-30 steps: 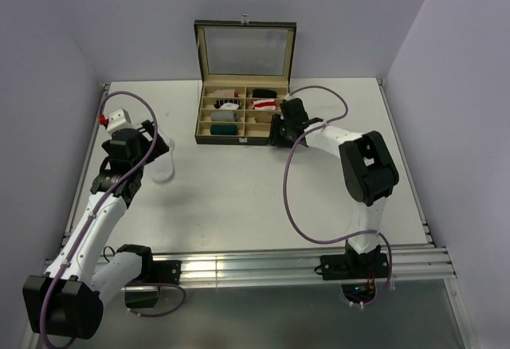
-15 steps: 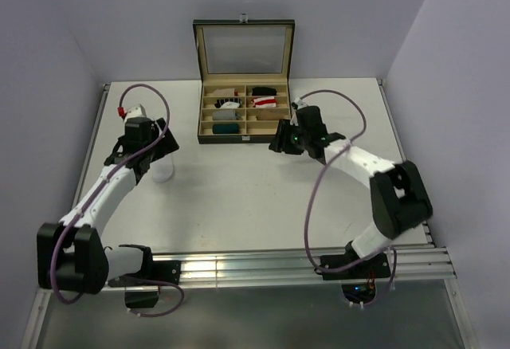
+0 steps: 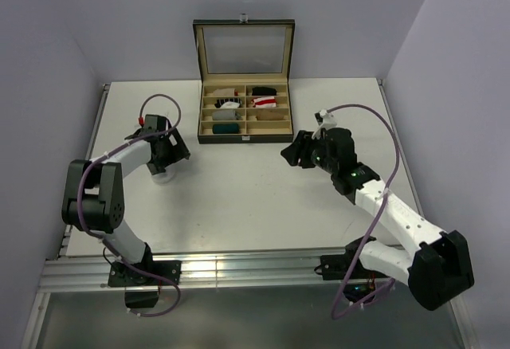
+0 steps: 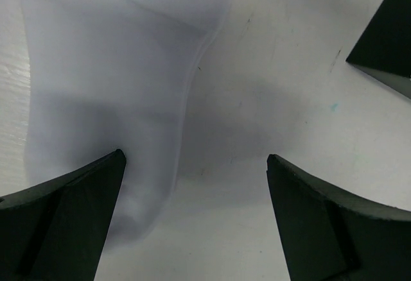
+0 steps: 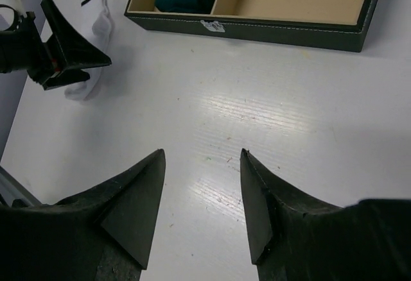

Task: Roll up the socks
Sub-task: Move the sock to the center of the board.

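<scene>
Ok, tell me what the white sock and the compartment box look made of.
White sock: soft knit fabric, matte, lying in limp folds. Compartment box: dark leather-like shell, probably faux, with pale stitching along the rim; tan matte lining, maybe felt.

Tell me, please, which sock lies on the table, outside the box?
The white sock with dark cuff stripes, under the left end effector; the red-striped sock and tan sock sit inside the box.

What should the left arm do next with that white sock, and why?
Probably lower the left gripper onto the white sock and close: the jaws stand wide open just above it, and the sock lies flat and unrolled on the table.
</scene>
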### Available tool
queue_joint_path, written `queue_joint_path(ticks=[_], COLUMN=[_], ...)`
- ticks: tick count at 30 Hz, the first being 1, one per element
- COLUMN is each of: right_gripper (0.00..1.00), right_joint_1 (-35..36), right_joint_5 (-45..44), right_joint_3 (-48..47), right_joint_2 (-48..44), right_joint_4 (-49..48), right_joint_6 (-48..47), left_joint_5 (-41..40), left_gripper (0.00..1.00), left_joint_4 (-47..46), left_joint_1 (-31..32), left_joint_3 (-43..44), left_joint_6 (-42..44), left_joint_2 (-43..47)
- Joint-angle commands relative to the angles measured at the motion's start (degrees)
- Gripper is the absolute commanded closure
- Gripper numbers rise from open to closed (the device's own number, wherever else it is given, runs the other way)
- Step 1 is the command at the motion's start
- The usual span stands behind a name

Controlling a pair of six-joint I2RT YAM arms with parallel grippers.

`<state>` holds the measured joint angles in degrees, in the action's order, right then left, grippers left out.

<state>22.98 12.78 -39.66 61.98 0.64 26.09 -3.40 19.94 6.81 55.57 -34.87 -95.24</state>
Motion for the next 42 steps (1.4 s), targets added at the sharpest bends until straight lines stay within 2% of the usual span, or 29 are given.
queue_joint_path(ticks=[1, 4, 7, 9, 11, 14, 17, 20, 23, 24, 25, 28, 31, 32, 35, 40, 42], right_gripper=[0.42, 0.42, 0.42, 0.43, 0.43, 0.43, 0.44, 0.47, 0.48, 0.48, 0.48, 0.49, 0.49, 0.49, 0.49, 0.49, 0.49], right_joint_1=[-0.2, -0.3, -0.5, -0.6, -0.5, -0.6, -0.6, -0.6, -0.6, -0.5, -0.5, 0.8, 6.3, 10.3, 17.8, 25.3, 27.3], right_joint_5=[-2.6, -4.0, -6.4, -7.4, -8.0, -9.2, -11.1, -10.7, -7.1, -5.6, -3.0, 0.0, 0.1, -0.3, 1.6, 5.8, 6.4], right_joint_3=[1.7, 2.9, 4.0, 4.2, 4.7, 4.9, 4.9, 5.1, 5.6, 5.7, 5.9, 7.0, 7.3, 6.5, 3.4, -4.1, -6.8], right_joint_2=[-5.4, -8.6, -11.3, -12.5, -14.7, -17.8, -20.7, -22.8, -23.8, -23.5, -23.0, -20.5, -16.5, -15.1, -7.2, 8.5, 14.5], right_joint_4=[-1.1, 0.2, 0.8, 1.5, 1.8, 3.0, 5.6, 8.2, 10.0, 10.2, 10.3, 9.5, 8.0, 7.8, 8.4, 13.0, 14.7], right_joint_6=[-1.7, -2.5, -2.4, -2.5, -2.8, -3.1, -3.4, -3.7, -2.7, -2.2, -0.9, 1.2, 3.3, 3.7, 4.3, 2.2, 0.7], left_joint_5=[6.5, 12.9, 19.8, 23.0, 23.9, 23.9, 22.3, 22.3, 17.7, 15.6, 11.6, 6.5, 3.7, 3.7, 2.0, -0.5, -2.0], left_gripper=[0.02, 0.02, 0.02, 0.01, 0.01, 0.01, 0.01, 0.01, 0.01, 0.01, 0.01, 0.01, 0.01, 0.01, 0.00, 0.00, 0.00], left_joint_4=[1.8, 0.1, -4.4, -7.4, -13.5, -19.4, -22.2, -20.8, -15.7, -11.3, -9.2, -1.9, 2.4, 2.9, 4.6, 7.8, 8.3], left_joint_1=[0.0, 2.1, 9.0, 17.4, 25.0, 32.5, 36.6, 37.7, 37.8, 37.7, 37.4, 35.5, 30.2, 28.9, 23.3, 12.4, 10.0], left_joint_3=[-2.5, -7.6, -10.3, -9.9, -7.8, -0.9, 8.8, 17.4, 21.1, 22.1, 22.5, 21.0, 17.0, 15.5, 10.6, 6.5, 4.8], left_joint_6=[-3.4, -7.1, -14.8, -22.2, -29.5, -34.6, -34.9, -33.2, -27.8, -26.0, -24.1, -17.3, -12.3, -10.4, -6.8, -0.4, 1.3], left_joint_2=[0.8, 3.1, 5.8, 5.9, 5.0, 1.0, -5.5, -8.4, -6.1, -5.1, -3.9, 1.4, 6.7, 9.9, 16.5, 24.0, 26.9])
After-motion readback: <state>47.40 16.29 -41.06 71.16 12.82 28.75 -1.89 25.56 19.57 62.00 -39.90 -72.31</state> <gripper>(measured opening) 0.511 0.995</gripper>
